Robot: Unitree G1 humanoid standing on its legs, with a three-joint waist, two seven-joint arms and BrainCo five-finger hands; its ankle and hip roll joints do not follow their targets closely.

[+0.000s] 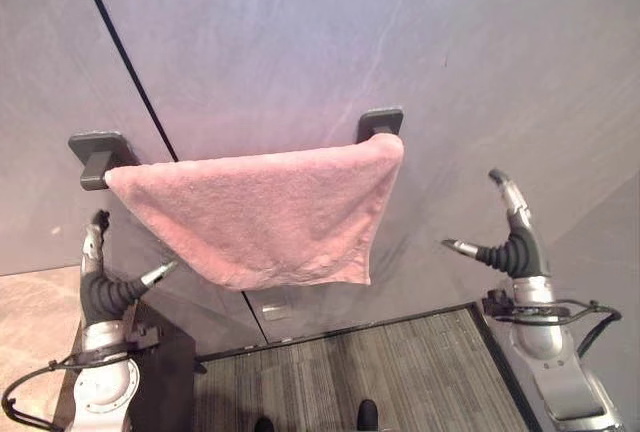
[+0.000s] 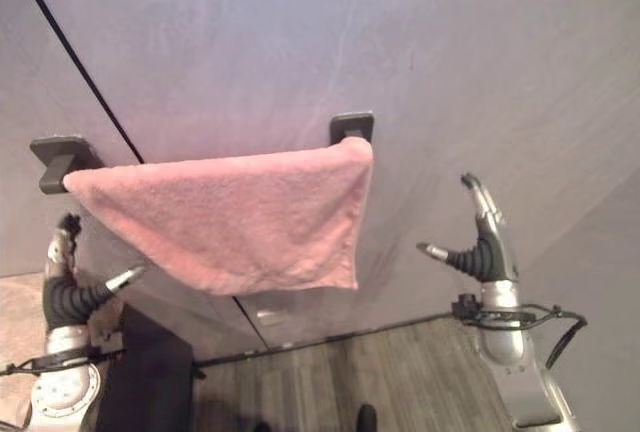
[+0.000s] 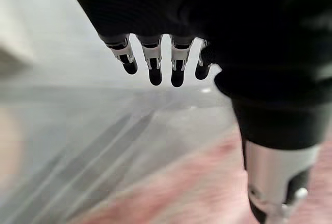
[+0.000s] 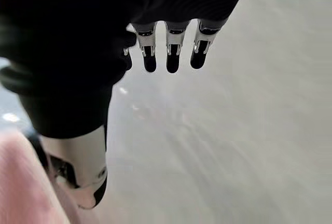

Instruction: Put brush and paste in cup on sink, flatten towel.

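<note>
A pink towel (image 1: 262,214) hangs over a dark wall-mounted bar, between the bar's left bracket (image 1: 97,155) and right bracket (image 1: 380,122). Its lower edge slants, with the longest corner hanging toward the right. My left hand (image 1: 103,287) is raised below the towel's left end, fingers straight and thumb spread, holding nothing. My right hand (image 1: 513,237) is raised to the right of the towel, well apart from it, fingers straight and thumb out. In the left wrist view the towel (image 3: 207,193) shows as a pink area beyond the thumb. The right wrist view catches the towel (image 4: 23,187) beside the thumb.
The grey wall (image 1: 400,42) behind the towel has a dark diagonal seam (image 1: 125,57). Grey ribbed carpet (image 1: 350,372) covers the floor below. A dark box-like object (image 1: 165,377) stands at the lower left beside my left arm.
</note>
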